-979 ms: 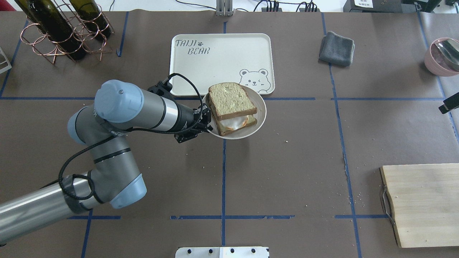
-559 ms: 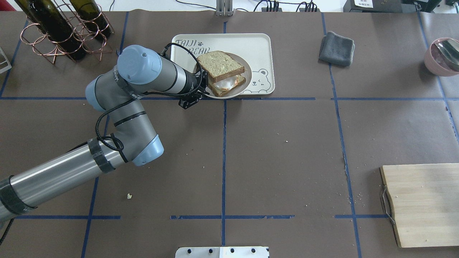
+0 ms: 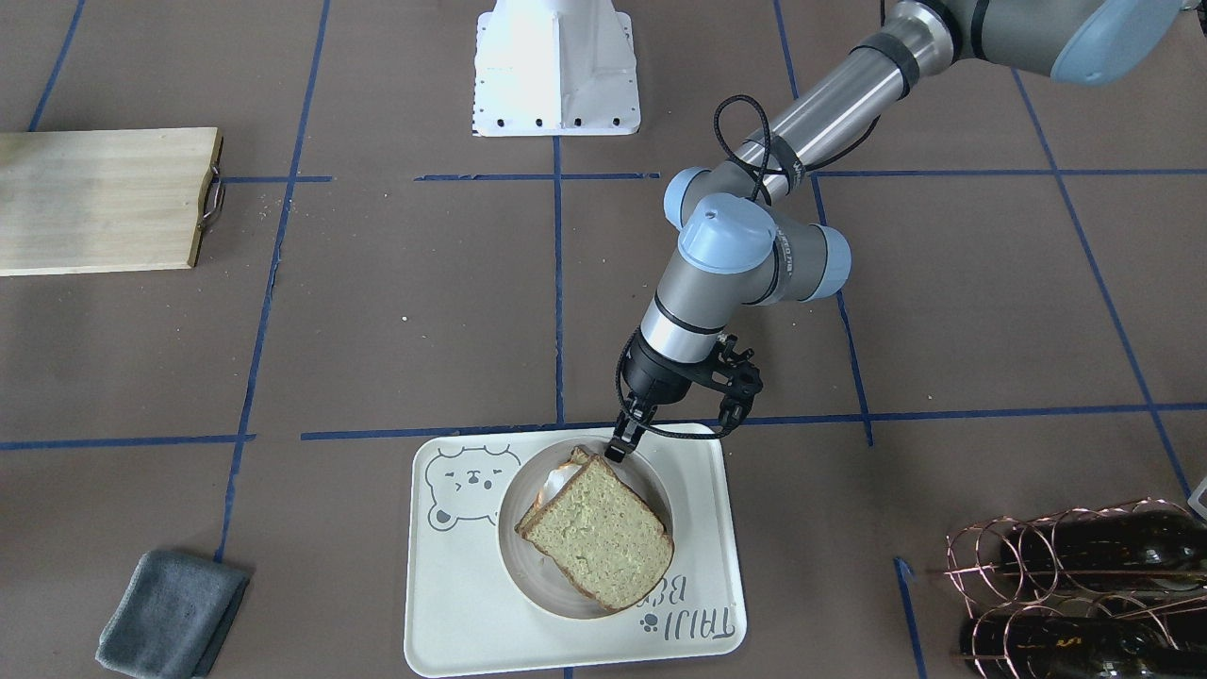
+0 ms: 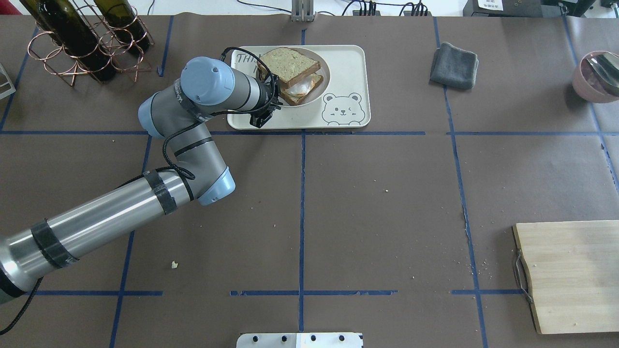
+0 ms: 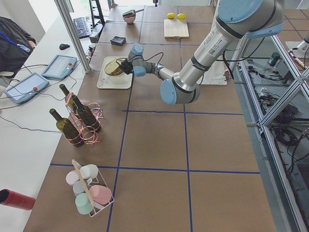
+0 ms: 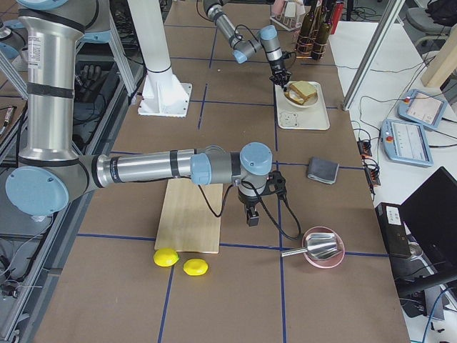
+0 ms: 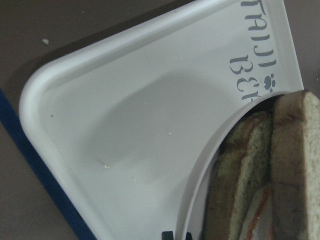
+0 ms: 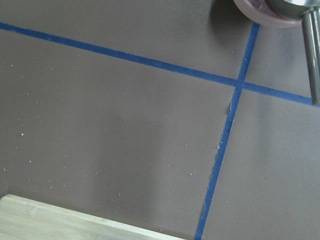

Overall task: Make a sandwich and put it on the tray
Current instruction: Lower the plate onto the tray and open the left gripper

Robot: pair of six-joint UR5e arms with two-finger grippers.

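Note:
The sandwich [image 4: 289, 65], two bread slices with a fried egg between them, lies on a small round whitish plate [image 4: 325, 84]. My left gripper [image 4: 274, 93] is shut on the plate's near-left rim and holds it over the cream tray [image 4: 346, 60], covering part of the "TAIJI BEAR" lettering. In the front-facing view the fingers [image 3: 618, 451] pinch the rim, with the sandwich [image 3: 599, 533] on the plate [image 3: 509, 556] over the tray [image 3: 453, 585]. The left wrist view shows the tray [image 7: 125, 125], the plate rim [image 7: 200, 185] and the bread [image 7: 250, 170]. My right gripper [image 6: 252, 214] hangs beside the cutting board; I cannot tell its state.
A grey folded cloth [image 4: 454, 65] lies right of the tray. A wire rack with wine bottles [image 4: 82, 38] stands at the far left. A wooden cutting board [image 4: 570, 275] lies at the near right, a pink bowl with a metal ladle [image 4: 597, 75] at the far right.
My left arm has carried the plate with the sandwich away from the robot, from the table just in front of the tray to over the tray's middle.

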